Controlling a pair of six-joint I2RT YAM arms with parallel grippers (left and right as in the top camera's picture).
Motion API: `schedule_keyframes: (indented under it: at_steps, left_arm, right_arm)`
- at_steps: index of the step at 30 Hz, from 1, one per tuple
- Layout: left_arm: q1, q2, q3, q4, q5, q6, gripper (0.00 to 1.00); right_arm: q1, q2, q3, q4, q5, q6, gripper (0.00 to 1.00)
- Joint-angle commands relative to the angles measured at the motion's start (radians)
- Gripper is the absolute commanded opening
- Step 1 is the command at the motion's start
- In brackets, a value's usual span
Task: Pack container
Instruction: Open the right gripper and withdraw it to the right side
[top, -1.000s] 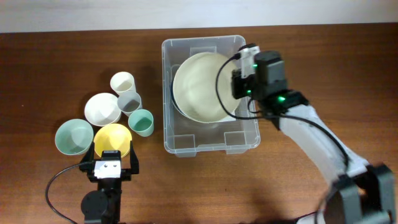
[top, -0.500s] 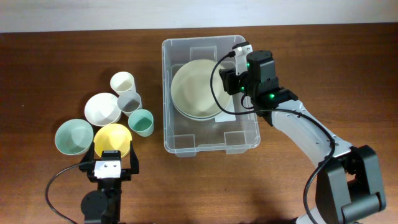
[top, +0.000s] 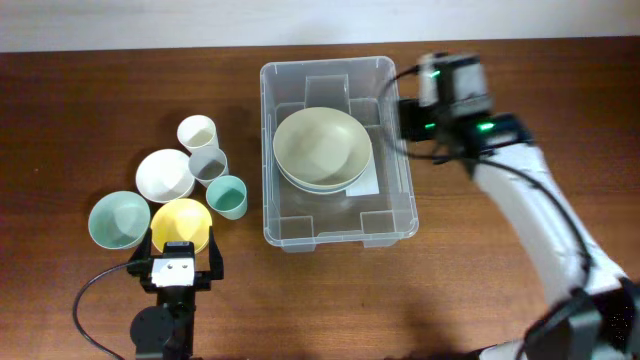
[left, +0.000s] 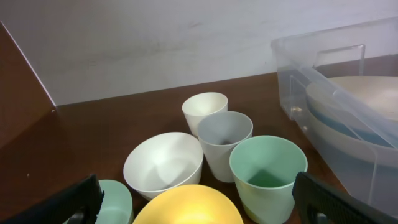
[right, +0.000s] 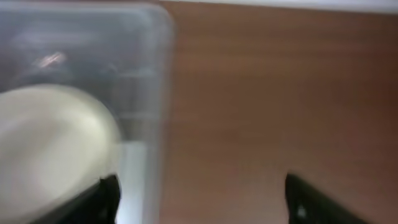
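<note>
The container (top: 290, 235), a clear plastic bin, stands at the table's middle, and its wall shows in both wrist views (left: 298, 68) (right: 158, 93). A cream bowl (top: 322, 148) lies flat inside it, stacked on another bowl, and shows blurred in the right wrist view (right: 50, 149). My right gripper (top: 408, 120) (right: 205, 205) hangs open and holds nothing, just over the container's right wall. Near the front edge my left gripper (top: 178, 264) (left: 199, 211) stands wide open in front of a yellow bowl (top: 181, 222) (left: 186, 205), not touching it.
Left of the container sit a white cup (top: 197, 132), a grey cup (top: 208, 163), a green cup (top: 227, 196), a white bowl (top: 165, 174) and a pale green bowl (top: 118, 219). Bare wood lies right of the container.
My right gripper opened and let go of the cream bowl, which now lies flat in the container. The right arm pulled back up and to the right, out of the container.
</note>
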Motion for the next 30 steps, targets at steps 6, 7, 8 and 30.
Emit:
schedule_keyframes:
  at_steps: [6,7,8,30]
  left_arm:
    - [-0.004,-0.007,-0.008,0.002,0.011,0.012,1.0]
    - [-0.004,-0.007,-0.008,0.002,0.011,0.012,1.0]
    - [-0.004,-0.008,-0.008,0.002,0.011,0.012,1.0]
    - [-0.004,-0.007,-0.008,0.002,0.011,0.013,1.0]
  right_arm:
    - [-0.309,-0.072,0.089,-0.273,0.188,0.013,0.99]
    - [-0.338,-0.07,0.089,-0.296,0.188,0.013,0.99]
    - [-0.365,-0.068,0.089,-0.314,0.184,0.013,0.99]
    - [-0.455,-0.063,0.089,-0.339,0.17,0.012,0.99]
